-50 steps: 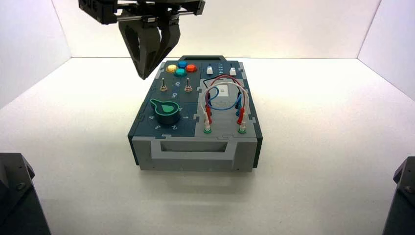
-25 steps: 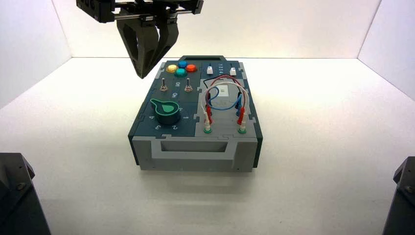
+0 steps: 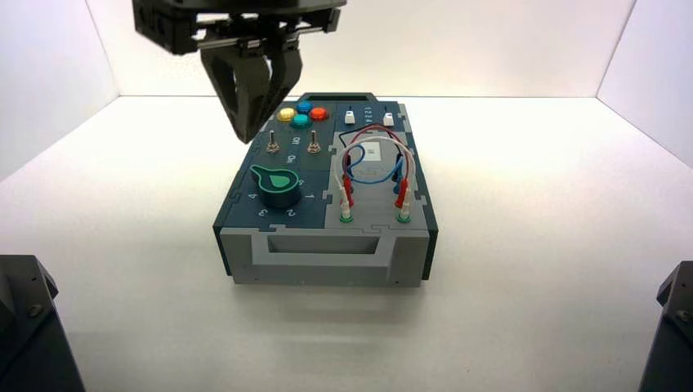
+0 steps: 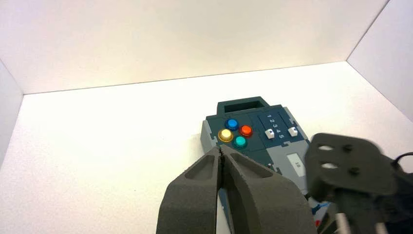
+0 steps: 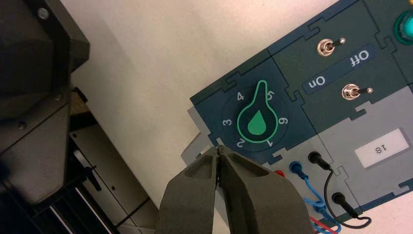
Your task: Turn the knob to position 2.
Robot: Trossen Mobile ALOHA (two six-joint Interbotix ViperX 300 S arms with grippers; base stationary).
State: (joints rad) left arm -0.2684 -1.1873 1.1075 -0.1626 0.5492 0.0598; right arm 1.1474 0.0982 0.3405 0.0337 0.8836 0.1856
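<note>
The knob is a dark-teal dial with a green teardrop pointer, on the front left of the box. Its pointer tip lies between the white 4 and 5, closer to the 5. The numeral 2 is printed toward the box's front edge. My right gripper hangs fingers-down above the box's left side and is shut on nothing. In the right wrist view its tips line up with the box's front edge beside the 2, clear of the knob. My left gripper is shut and held back from the box, outside the high view.
Four coloured push buttons sit at the box's far left, with two metal toggles behind the knob. Looped wires with plugs fill the right half. Arm bases stand at both near corners. White walls ring the table.
My right gripper has shifted slightly right and lower in the high view, closer to the left toggle. Knob and box have not moved.
</note>
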